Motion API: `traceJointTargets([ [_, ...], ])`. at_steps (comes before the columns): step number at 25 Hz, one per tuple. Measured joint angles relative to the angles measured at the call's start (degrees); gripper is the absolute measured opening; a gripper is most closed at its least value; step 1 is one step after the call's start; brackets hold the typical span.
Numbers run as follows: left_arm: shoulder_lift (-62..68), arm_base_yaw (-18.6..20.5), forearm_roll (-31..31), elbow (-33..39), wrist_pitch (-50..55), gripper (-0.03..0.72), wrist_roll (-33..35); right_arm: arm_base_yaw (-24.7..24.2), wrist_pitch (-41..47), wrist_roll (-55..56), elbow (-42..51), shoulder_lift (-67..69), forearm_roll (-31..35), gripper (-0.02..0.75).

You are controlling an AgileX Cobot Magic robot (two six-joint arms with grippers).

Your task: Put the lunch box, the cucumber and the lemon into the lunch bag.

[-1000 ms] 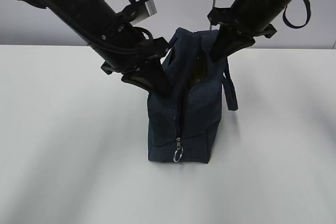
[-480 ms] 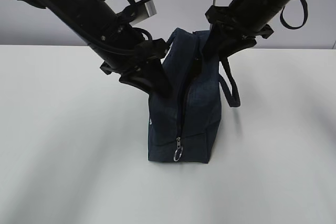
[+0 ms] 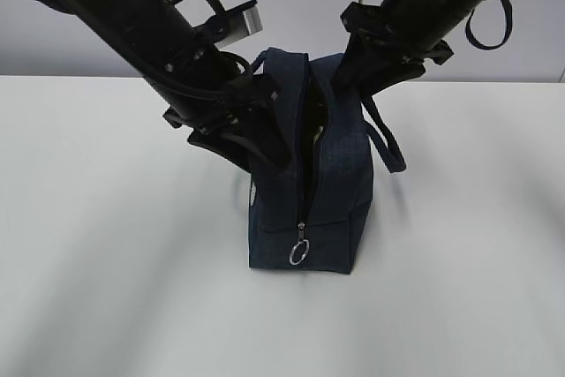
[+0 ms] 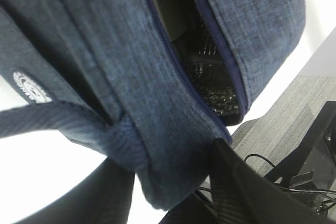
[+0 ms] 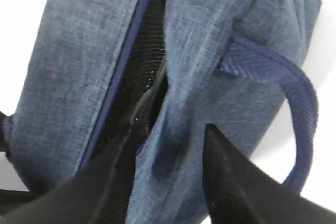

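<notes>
The dark navy lunch bag [image 3: 322, 209] stands upright mid-table, its zipper open down the near end and the ring pull [image 3: 299, 253] hanging low. My left gripper [image 3: 263, 149] is at the bag's left top edge. In the left wrist view its jaws [image 4: 168, 156] stand open astride a fold of bag fabric [image 4: 105, 51]. My right gripper [image 3: 355, 79] is at the right top edge. Its jaws [image 5: 169, 129] are open, one finger inside the mouth and one outside the wall [image 5: 79, 51]. The lunch box, cucumber and lemon are hidden; the bag's inside is dark.
One loop handle [image 3: 388, 143] droops down the bag's right side, also seen as the loop handle [image 5: 299, 108]. A round white logo [image 4: 31, 86] marks the bag's left wall. Both black arms slant down from the upper corners over the white table [image 3: 106, 289].
Both grippers have gone from shut to open at the bag's top edges. The left rim of the bag has risen and spread outward, and the right gripper has lifted a little.
</notes>
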Motion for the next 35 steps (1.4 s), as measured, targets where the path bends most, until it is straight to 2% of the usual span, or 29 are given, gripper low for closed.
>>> traceJointTargets([
  [9,-1.3,0.0,3.9,0.0,2.4,0.321,-0.6,0.0,-0.1,-0.3,-1.8,0.0,1.3,0.323],
  [23,-7.6,0.0,10.5,0.0,2.1,0.321,-2.3,0.0,-0.3,-0.4,-12.5,-0.9,0.7,0.324],
  [35,-12.8,0.0,13.4,0.0,-4.2,0.321,-2.3,0.0,-16.7,-3.6,-12.7,-17.2,-2.3,0.324],
])
